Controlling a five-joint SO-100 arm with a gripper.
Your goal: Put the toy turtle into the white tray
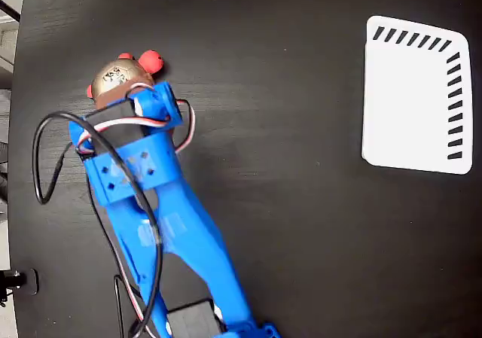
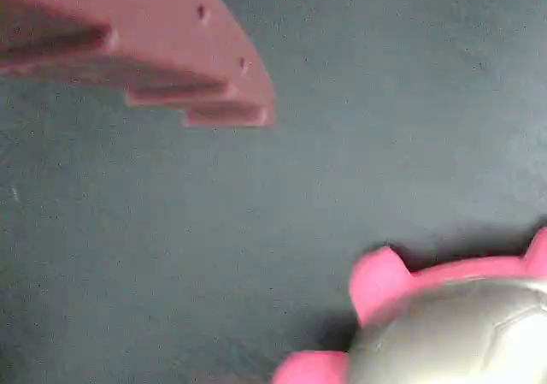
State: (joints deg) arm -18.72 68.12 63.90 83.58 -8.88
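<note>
The toy turtle (image 1: 120, 77) sits on the black table at the upper left in the fixed view, golden shell up and red feet poking out. My blue gripper (image 1: 140, 101) hangs right over its near side, and a brown finger shows past it, over the shell. In the wrist view one finger (image 2: 171, 67) shows at the top left, with bare table beside its tip. The turtle (image 2: 444, 333) fills the bottom right corner there, apart from that finger. Nothing is held. The white tray (image 1: 414, 97) with black stripes lies far to the right.
A black cable (image 1: 45, 165) loops out to the left of the arm, near the table's curved left edge (image 1: 13, 127). A wide stretch of black tabletop (image 1: 286, 142) separates the turtle from the tray.
</note>
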